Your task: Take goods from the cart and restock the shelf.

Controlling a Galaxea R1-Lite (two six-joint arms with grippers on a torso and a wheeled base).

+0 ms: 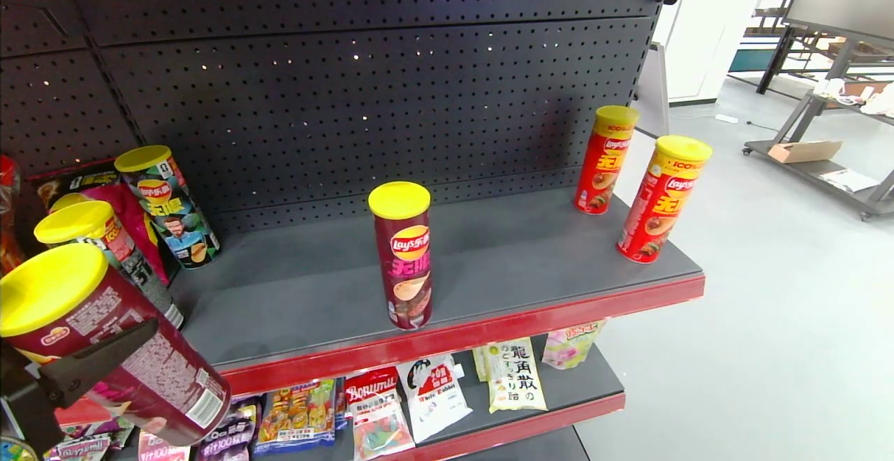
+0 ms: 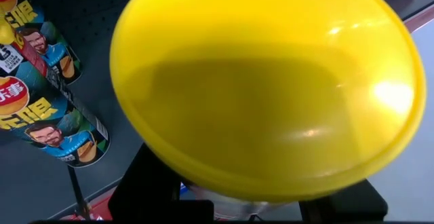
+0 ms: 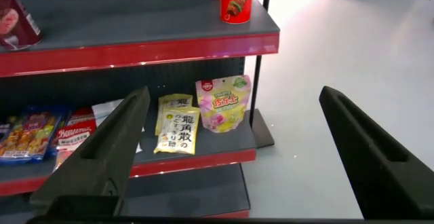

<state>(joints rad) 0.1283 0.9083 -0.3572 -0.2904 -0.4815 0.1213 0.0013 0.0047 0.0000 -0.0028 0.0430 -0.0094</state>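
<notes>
Head view, held can point(image 1: 164, 370): maroon, tilted, low on the robot's left, just in front of the left end of the upper shelf point(image 1: 503, 251).
Lid point(image 2: 264, 88): yellow, on the held can, turned toward the left wrist camera.
Left fingers point(image 1: 98, 356): clamped on the held can's body.
Right fingers point(image 3: 102, 156): spread wide, holding nothing, facing the lower shelf point(image 3: 241, 139) and its snack bags point(image 3: 224, 102).
Front can point(image 1: 405, 258): maroon, upright at the upper shelf's red front edge, about mid-width.
Patterned cans point(image 1: 167, 206): two, upright at the left end.
Red cans point(image 1: 604, 161): two, upright at the right end, one nearer the front, one farther back.
Back panel point(image 1: 363, 98): black pegboard.
</notes>
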